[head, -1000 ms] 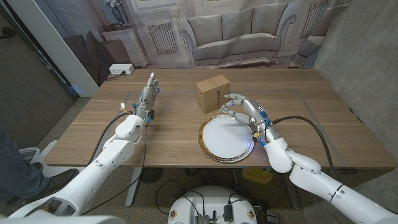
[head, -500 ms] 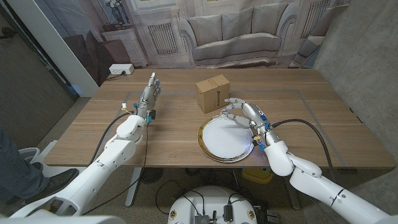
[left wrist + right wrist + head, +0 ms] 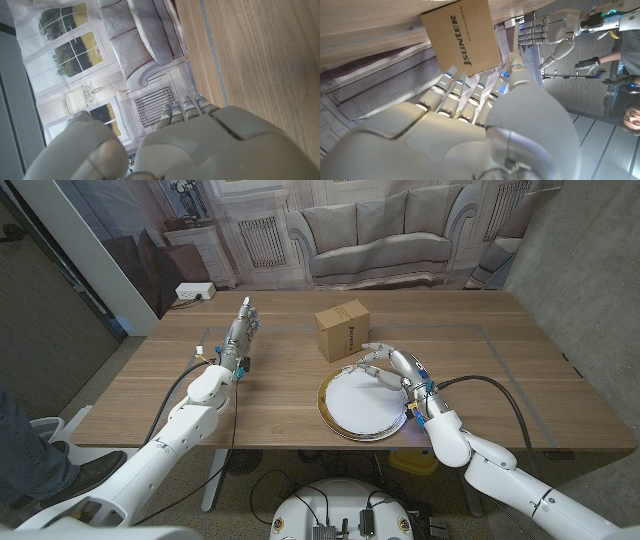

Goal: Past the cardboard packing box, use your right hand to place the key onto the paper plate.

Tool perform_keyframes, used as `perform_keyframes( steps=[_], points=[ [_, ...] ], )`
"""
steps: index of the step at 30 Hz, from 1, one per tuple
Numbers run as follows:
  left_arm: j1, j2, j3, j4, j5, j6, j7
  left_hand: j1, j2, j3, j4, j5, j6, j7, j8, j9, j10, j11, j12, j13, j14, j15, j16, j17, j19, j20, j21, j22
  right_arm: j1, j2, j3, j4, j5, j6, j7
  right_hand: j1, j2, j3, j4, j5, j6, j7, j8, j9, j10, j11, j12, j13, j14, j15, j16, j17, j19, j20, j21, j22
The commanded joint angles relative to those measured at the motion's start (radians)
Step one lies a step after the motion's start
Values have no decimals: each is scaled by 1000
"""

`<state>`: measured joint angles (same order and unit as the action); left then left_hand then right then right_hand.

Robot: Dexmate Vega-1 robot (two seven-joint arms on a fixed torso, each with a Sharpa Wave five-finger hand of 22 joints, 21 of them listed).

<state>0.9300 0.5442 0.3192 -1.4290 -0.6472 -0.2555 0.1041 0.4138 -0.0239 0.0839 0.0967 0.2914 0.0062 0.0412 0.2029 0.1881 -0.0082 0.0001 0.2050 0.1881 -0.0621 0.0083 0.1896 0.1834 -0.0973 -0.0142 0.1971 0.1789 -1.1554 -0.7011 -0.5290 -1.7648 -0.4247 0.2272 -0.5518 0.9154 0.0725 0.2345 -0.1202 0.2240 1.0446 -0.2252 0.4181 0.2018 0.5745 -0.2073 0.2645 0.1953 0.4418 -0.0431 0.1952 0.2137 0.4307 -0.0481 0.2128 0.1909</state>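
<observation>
The white paper plate (image 3: 362, 406) with a gold rim lies on the table in front of me. The cardboard box (image 3: 342, 330) marked JSLINTER (image 3: 462, 37) stands just beyond it. My right hand (image 3: 386, 366) hovers over the plate's far right rim, fingers curled toward the plate's middle. No key can be seen between thumb and fingertips. My left hand (image 3: 240, 332) hovers far to the left above the table, fingers straight and holding nothing.
A white power strip (image 3: 194, 291) lies at the table's far left corner. Thin tape lines mark the wood around the work area. In the right wrist view a person (image 3: 625, 55) stands off the table's left side near my left arm.
My right hand has barely moved and still hangs over the plate's far rim. The left hand, box and plate have not moved.
</observation>
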Motion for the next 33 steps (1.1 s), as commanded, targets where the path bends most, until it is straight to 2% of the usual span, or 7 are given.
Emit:
perform_keyframes(
  steps=[1, 33],
  points=[
    [-6, 1, 5, 0, 2, 12, 0, 1, 8, -5, 2, -4, 3, 1, -3, 2, 4, 1, 2, 6, -3, 2, 0, 2, -9, -2, 2, 2, -6, 2, -7, 9, 13, -15, 13, 4, 3, -3, 1, 0, 8, 1, 3, 4, -4, 0, -1, 2, -4, -103, -5, 4, -4, -58, -1, 3],
    [-23, -4, 20, 2, 13, 28, 2, 3, 10, -11, 2, -4, 3, 0, -3, 2, 4, 2, 2, 6, -4, 3, 0, 2, -14, -2, 1, 2, -14, -10, -21, 20, 9, -55, 9, 7, 3, -5, -1, 0, 11, 1, 1, 3, -9, 1, -5, 2, -12, -98, -4, 3, -9, -54, -2, 2]
  ],
)
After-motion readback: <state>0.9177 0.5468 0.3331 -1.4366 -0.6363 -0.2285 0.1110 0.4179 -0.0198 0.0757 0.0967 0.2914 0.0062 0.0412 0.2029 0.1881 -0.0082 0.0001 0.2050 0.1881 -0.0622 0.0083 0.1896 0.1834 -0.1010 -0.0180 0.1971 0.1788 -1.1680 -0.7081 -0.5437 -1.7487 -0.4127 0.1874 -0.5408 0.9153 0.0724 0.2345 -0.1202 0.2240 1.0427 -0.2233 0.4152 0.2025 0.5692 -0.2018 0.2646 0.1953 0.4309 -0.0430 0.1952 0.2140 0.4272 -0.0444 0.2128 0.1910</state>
